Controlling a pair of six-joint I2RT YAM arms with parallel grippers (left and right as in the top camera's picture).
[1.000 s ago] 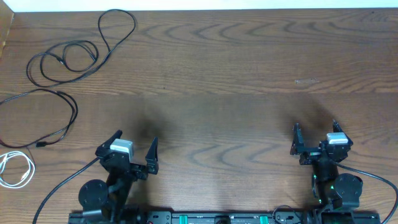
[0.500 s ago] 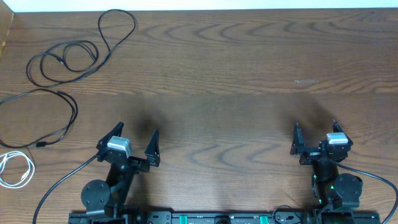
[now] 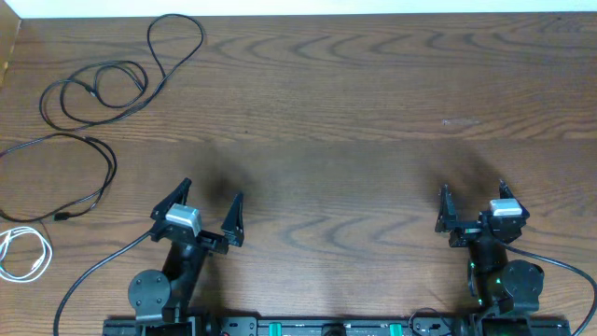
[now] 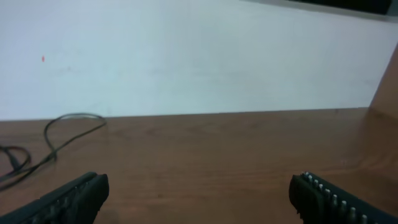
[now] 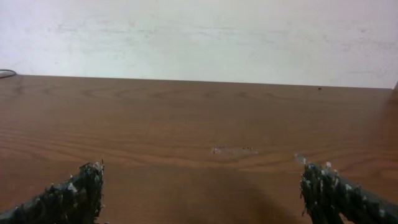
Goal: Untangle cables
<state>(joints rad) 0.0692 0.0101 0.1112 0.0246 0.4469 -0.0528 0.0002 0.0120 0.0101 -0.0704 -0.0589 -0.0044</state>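
Three cables were noted, all on the left part of the bench. The first black cable lay in loose loops at the far left corner, crossing over itself. The second black cable curved along the left edge, just beside the first, ending in a small plug. The white cable sat coiled at the left edge, towards the near edge.

I judged all three to be light, thin and limp. They would sag and drag when lifted, and a loop would tighten if hauled from one end. In my assessment the best hold was a pinch across a free stretch near a plug, not on a crossing.

The left fingers were spread wide and empty over bare wood by the near edge, with every cable well apart from them, leftward. The right fingers were likewise spread and empty, towards the near right corner, farthest from the cables.
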